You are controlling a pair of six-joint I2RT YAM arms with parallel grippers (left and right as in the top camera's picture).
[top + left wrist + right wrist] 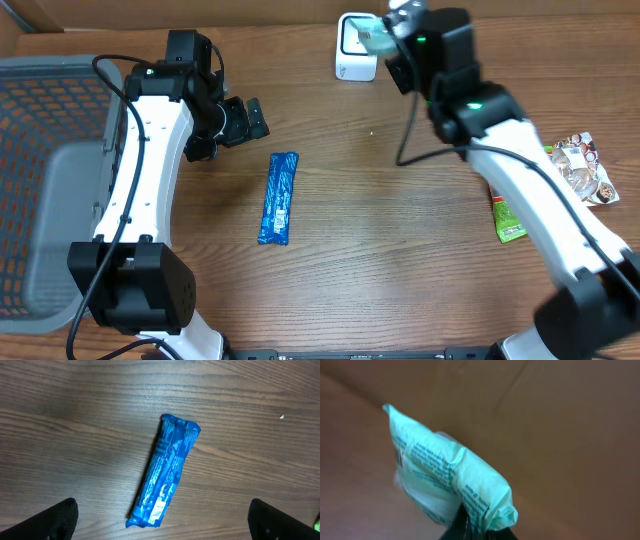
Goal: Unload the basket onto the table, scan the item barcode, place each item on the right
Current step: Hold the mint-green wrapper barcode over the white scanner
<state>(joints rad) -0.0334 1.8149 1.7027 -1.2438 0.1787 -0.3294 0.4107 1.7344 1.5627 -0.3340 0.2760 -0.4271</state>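
While the right gripper point(390, 42) is pressed together on one end of the pale green packet point(373, 38), the packet hangs directly over the white scanner point(352, 64). Risk: the pinch holds one end only, so the soft packet may droop or twist, turning its barcode away from the scanner and giving no read. The left gripper point(243, 120) stands spread and empty, well apart from the scanner, near the blue packet point(279, 198).

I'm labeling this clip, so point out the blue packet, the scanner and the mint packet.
blue packet point(279, 198): overhead view, middle of the wrapper.
scanner point(354, 68): overhead view, its white base.
mint packet point(451, 476): right wrist view, middle of the printed face.
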